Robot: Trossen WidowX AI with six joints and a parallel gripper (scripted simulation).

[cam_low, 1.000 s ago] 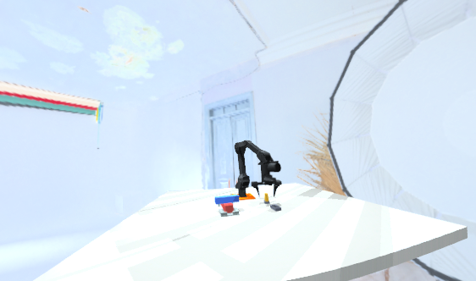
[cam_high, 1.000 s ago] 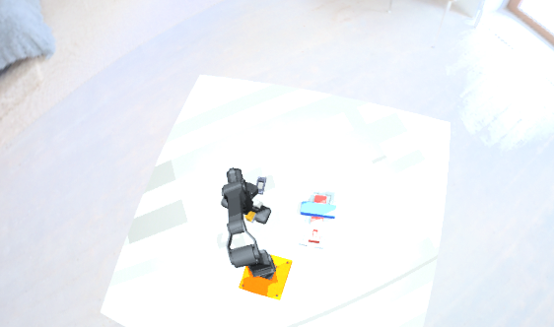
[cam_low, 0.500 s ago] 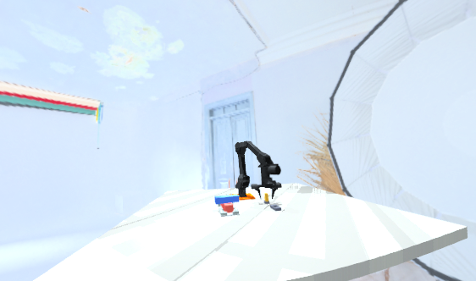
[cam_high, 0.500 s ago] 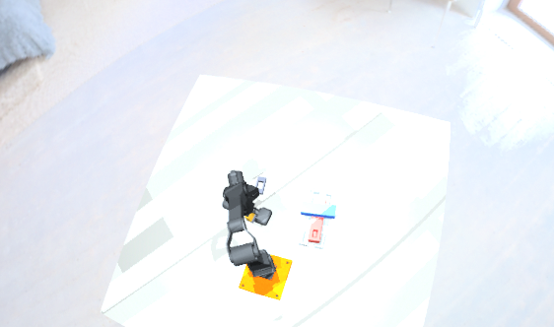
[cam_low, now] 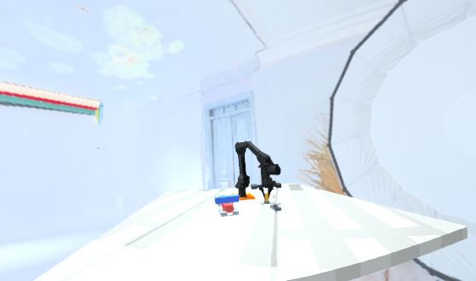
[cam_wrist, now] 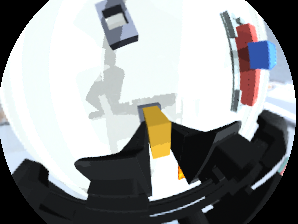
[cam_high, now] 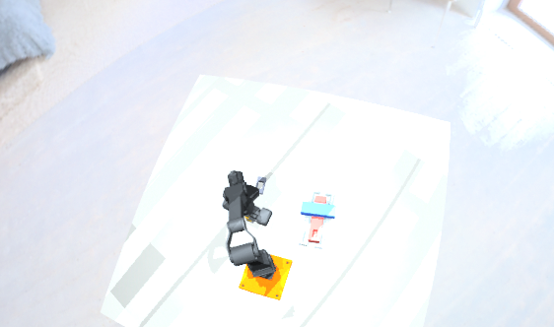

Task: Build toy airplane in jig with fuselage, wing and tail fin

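Observation:
The yellow tail fin (cam_low: 266,197) (cam_wrist: 160,136) stands upright over a small grey holder (cam_wrist: 142,112). My gripper (cam_wrist: 152,123) points down with its fingers close on both sides of the fin, shut on it; the arm hides most of this in the top view. The red fuselage (cam_high: 315,226) (cam_low: 228,207) (cam_wrist: 248,90) lies in the pale jig cradle (cam_wrist: 235,100). The blue wing (cam_high: 317,210) (cam_low: 226,199) (cam_wrist: 261,55) lies across the top of the fuselage; its tab and socket are hidden. No fin stands at the fuselage's tail.
A second grey holder (cam_high: 260,180) (cam_low: 276,207) (cam_wrist: 130,39), with nothing in its slot, lies near the gripper, on the side away from the arm's base. The orange base plate (cam_high: 280,278) (cam_low: 251,196) is under the arm. The jig stands to one side of the arm.

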